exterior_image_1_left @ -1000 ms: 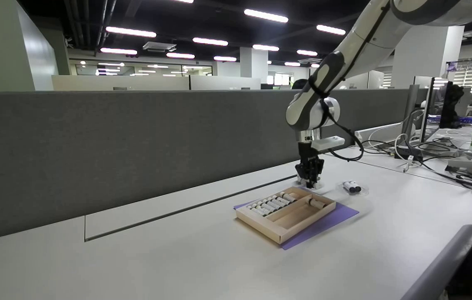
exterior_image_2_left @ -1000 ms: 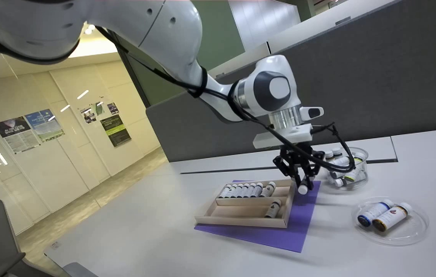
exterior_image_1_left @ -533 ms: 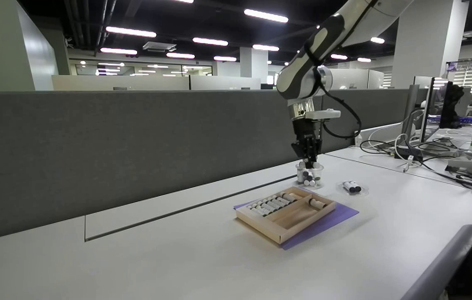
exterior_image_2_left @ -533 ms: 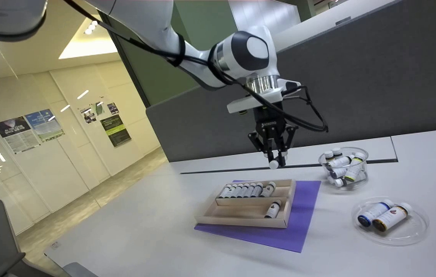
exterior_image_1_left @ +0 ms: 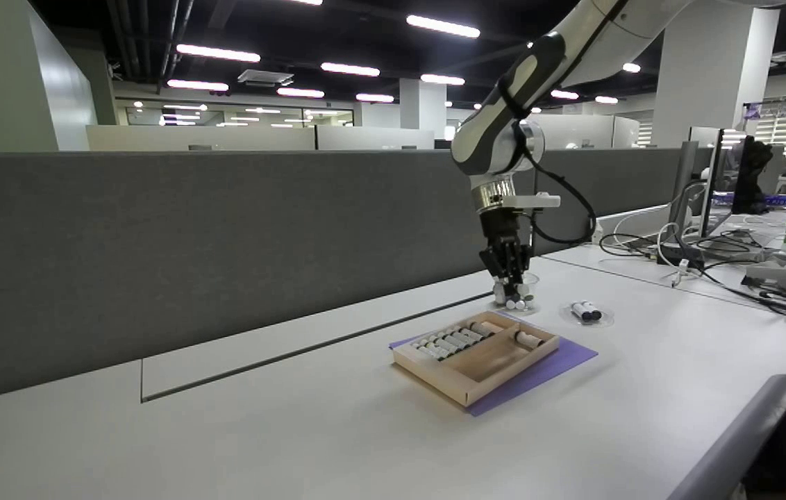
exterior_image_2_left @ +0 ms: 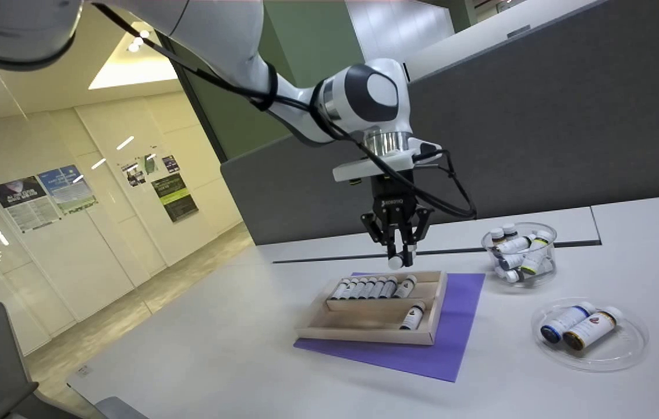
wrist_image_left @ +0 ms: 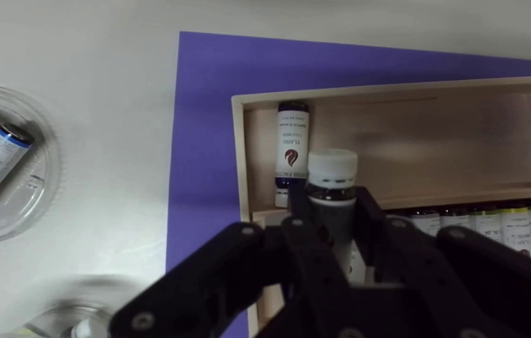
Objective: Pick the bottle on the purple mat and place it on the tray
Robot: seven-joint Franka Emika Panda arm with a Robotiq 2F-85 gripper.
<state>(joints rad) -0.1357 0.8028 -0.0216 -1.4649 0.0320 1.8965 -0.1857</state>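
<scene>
**In hand, not yet laid down**

You have the bottle (wrist_image_left: 333, 206) pinched in the claw (exterior_image_2_left: 400, 256): the jaws are drawn in until they meet its sides, parted only by its own width. Taken across the body like this, with the white cap (exterior_image_2_left: 396, 263) jutting to the near side in an exterior view, it looks set to be laid flat rather than stood up.

Judging by the wrist view, it hangs over the far part of the tray (exterior_image_2_left: 364, 335), towards the right end. The tray sits askew on the purple mat (exterior_image_2_left: 452, 326), which shows along the near and right sides. In the far compartment (exterior_image_2_left: 427, 287), the row of bottles (exterior_image_2_left: 367, 288) lies side by side, caps to the far side, probably because the narrow slot stops them rolling. The near compartment (exterior_image_2_left: 350, 318) holds a lone bottle (exterior_image_2_left: 413, 316), turned the same way. Yours seems to point opposite, so consider turning it before lowering; which compartment is wanted, you can't tell. Go down gently: the rightmost bottle (exterior_image_2_left: 406, 286) lies slanted and could be knocked.

Leave the tub (exterior_image_2_left: 549, 266) and the dish (exterior_image_2_left: 620, 352), both right; they look like stock kept apart.
</scene>
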